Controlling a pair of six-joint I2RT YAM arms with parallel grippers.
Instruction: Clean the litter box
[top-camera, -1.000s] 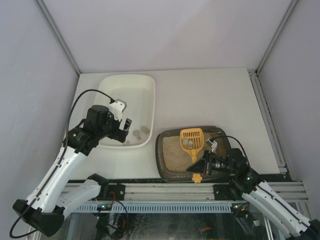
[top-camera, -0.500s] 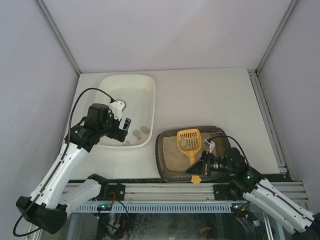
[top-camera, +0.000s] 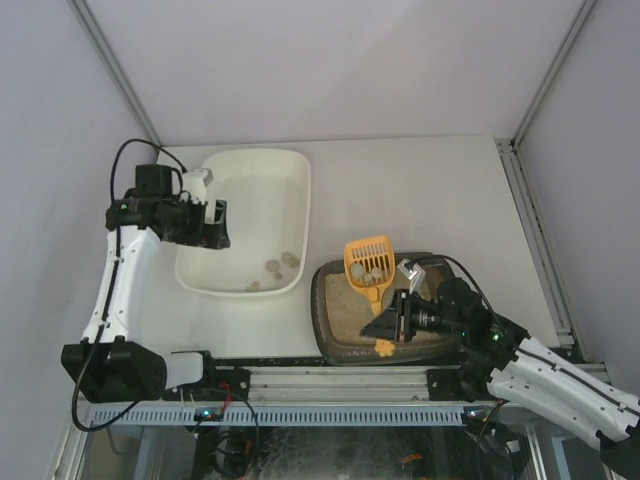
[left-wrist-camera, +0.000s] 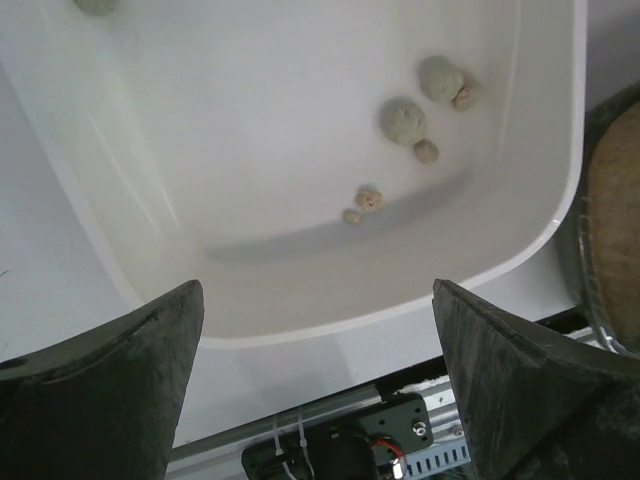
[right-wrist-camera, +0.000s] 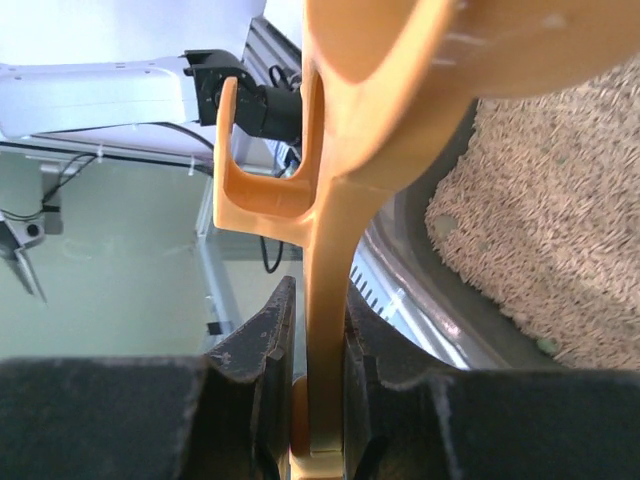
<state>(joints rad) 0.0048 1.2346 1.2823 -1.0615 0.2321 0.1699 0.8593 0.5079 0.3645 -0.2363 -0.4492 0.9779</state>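
The dark grey-brown litter box (top-camera: 330, 325) with beige litter (right-wrist-camera: 560, 210) sits at the table's front, right of centre. My right gripper (top-camera: 392, 322) is shut on the handle of the orange scoop (top-camera: 368, 262) (right-wrist-camera: 330, 300). The scoop is lifted above the box's far left corner and carries a few grey clumps. My left gripper (top-camera: 215, 225) (left-wrist-camera: 315, 330) is open and empty, held over the left rim of the cream-white tub (top-camera: 222, 285) (left-wrist-camera: 300, 330), which holds several grey clumps (left-wrist-camera: 403, 120).
The aluminium rail (top-camera: 330, 385) runs along the table's near edge in front of the litter box. Grey walls close off the table at the back and sides.
My left gripper has swung left, from the tub's front left to its left rim. My right gripper has lifted the loaded scoop and carried it left, toward the tub.
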